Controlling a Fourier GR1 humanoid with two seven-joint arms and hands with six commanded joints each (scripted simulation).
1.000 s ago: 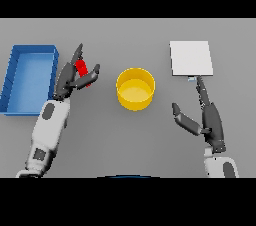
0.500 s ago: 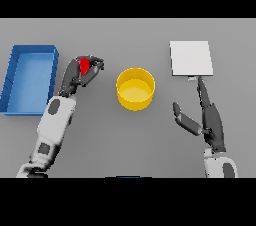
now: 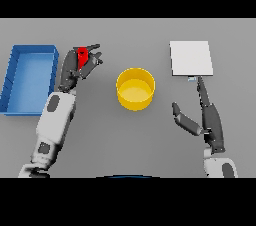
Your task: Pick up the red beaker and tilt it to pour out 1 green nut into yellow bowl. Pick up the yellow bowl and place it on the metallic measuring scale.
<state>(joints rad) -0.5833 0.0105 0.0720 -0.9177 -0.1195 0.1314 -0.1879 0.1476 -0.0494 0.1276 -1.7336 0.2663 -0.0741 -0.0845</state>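
My left hand (image 3: 80, 67) has its fingers curled round the red beaker (image 3: 82, 57), which sits well to the left of the yellow bowl (image 3: 135, 88) and near the blue tray (image 3: 29, 79). My right hand (image 3: 207, 117) rests on the surface (image 3: 130, 140) with fingers straight and spread, holding nothing, just below the white scale (image 3: 190, 58).

Risks, as I judge them:
- Tilting here — with the beaker not yet over the bowl — would drop the nut onto the surface.
- Little of the beaker shows between my fingers; a loose hold could let it slip.
- Too steep a tilt could release more than one nut.

The nut itself is not visible. No brands, labels or writing can be read.
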